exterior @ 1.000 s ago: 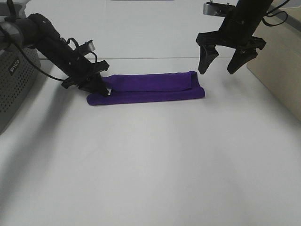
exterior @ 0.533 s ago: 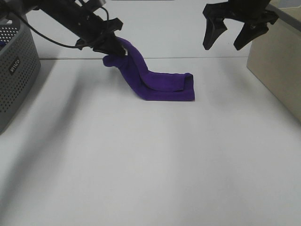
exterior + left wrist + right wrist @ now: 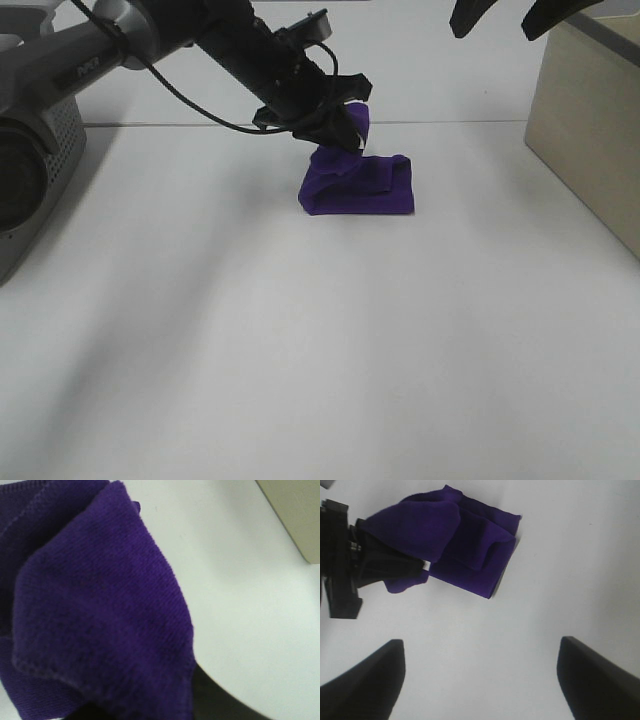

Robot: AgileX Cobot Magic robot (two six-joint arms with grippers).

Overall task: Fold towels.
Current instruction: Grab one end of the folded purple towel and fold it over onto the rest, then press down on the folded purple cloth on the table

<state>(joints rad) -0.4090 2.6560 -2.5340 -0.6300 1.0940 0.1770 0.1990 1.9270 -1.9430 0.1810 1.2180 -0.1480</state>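
A white worktop, seen from a high camera. Towards its far side, about the middle, lies a deep purple towel, folded into a small, thick bundle. The left gripper, on a black arm reaching in from the left, has its jaws clamped on one end of the towel. It holds that end raised just above the bundle, so the cloth bends up from the worktop and drapes over the jaws. The left wrist view is almost filled with purple pile. The right gripper hangs high at the far right, well apart from the towel, its jaws spread wide and empty. A grey perforated basket stands at the left edge; a beige box stands at the right edge.
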